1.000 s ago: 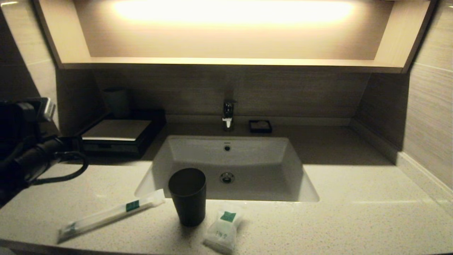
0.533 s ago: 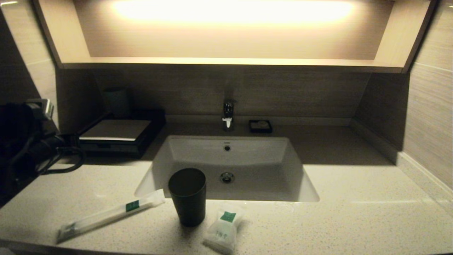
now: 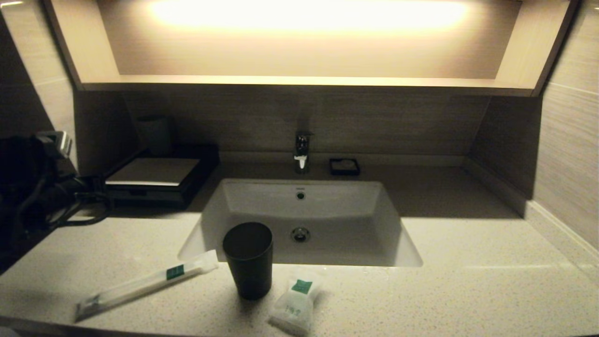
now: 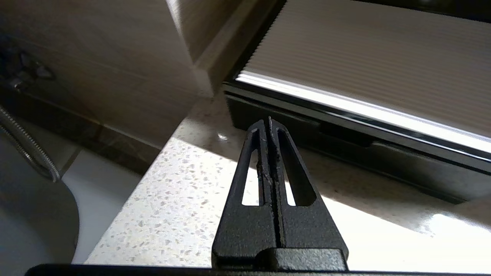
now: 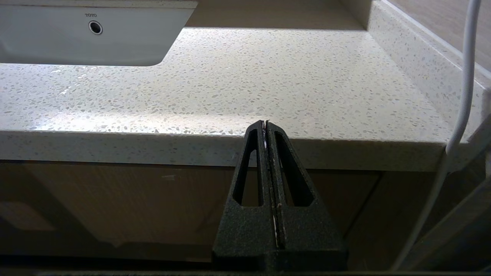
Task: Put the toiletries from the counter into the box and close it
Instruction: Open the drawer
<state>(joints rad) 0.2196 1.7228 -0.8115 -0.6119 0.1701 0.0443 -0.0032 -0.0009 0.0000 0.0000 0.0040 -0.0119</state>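
Speckled counter [image 3: 468, 243], black box [image 3: 154, 180] drawer shut, tumbler [image 3: 248, 260] between stick packet [image 3: 145, 283] and pouch [image 3: 295, 306], left gripper [image 4: 269, 122] pressed closed, empty, facing box.

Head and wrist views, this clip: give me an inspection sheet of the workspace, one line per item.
Surface: pale speckled counter with sunken white basin.
Job's things: stick packet and pouch on counter; box drawer shut.
Clutter: dark tumbler, small black dish.
Grippers: left gripper shut near the box front; right gripper shut above the counter edge.
Cables: white cable beside the right gripper.
Surroundings: faucet, lit shelf.
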